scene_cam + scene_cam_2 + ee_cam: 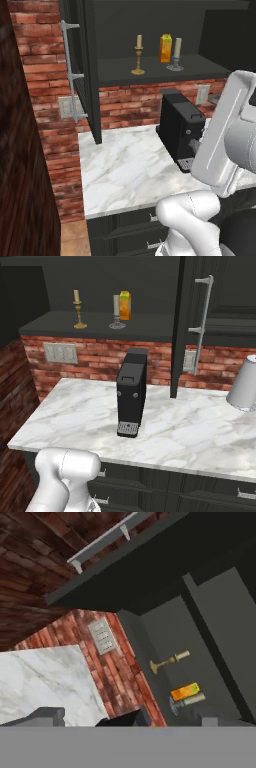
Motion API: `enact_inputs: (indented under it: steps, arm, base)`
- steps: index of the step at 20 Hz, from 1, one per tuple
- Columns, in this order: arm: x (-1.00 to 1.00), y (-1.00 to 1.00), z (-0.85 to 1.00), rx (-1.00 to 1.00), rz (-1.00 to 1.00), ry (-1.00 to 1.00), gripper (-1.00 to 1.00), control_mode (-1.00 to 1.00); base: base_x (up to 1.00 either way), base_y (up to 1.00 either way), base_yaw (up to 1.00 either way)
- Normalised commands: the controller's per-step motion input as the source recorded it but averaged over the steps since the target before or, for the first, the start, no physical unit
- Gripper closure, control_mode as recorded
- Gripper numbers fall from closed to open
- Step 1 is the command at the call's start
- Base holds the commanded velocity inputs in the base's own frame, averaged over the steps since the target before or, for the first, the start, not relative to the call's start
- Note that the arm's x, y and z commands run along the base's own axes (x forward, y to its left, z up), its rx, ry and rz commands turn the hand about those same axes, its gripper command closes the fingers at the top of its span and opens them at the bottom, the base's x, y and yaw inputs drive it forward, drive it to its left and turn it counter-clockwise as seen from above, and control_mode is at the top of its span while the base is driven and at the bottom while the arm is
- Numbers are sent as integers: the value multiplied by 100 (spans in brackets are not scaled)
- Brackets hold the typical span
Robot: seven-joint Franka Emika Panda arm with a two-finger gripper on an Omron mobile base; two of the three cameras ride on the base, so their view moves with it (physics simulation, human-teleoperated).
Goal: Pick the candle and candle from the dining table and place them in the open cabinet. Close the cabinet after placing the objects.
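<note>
Both candles stand upright on the dark shelf of the open cabinet (120, 75). The brass-gold candle (138, 55) (78, 310) is on the left. The grey-silver candle (176, 55) (116, 313) is to its right, beside an orange carton (165, 48). In the rolled hand view the brass candle (167, 662) and the silver candle (187, 702) lie sideways inside the cabinet. My gripper (131, 721) is open, its fingertips (46, 716) wide apart with nothing between them, well back from the shelf. The cabinet's doors (82, 70) (186, 326) stand open. The dining table is out of view.
A black coffee machine (180, 127) (132, 391) stands on the marble worktop (120, 170) under the shelf. A white jug (244, 383) sits at the right. Long silver handles (70, 75) (202, 318) jut from the open doors. A brick wall (35, 100) closes the left.
</note>
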Motion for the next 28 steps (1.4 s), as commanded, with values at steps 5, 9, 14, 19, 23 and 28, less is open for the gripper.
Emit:
enact_inputs:
  steps: [5,9,14,19,23,28]
  arm:
    - [-2,77,1,-16,3,0,-100,-100]
    - [0,75,0,-16,0,0,-100,-100]
    - [0,71,0,-18,0,0,-100,-100]
    - [0,52,0,-18,-3,-3,-100,-100]
    - [1,39,0,-18,-6,-5,-100,-100]
    - [2,27,0,-12,-7,-8,-100,-100]
  base:
    - [0,0,0]
    - [0,0,0]
    - [0,0,0]
    - [0,0,0]
    - [0,0,0]
    - [0,0,0]
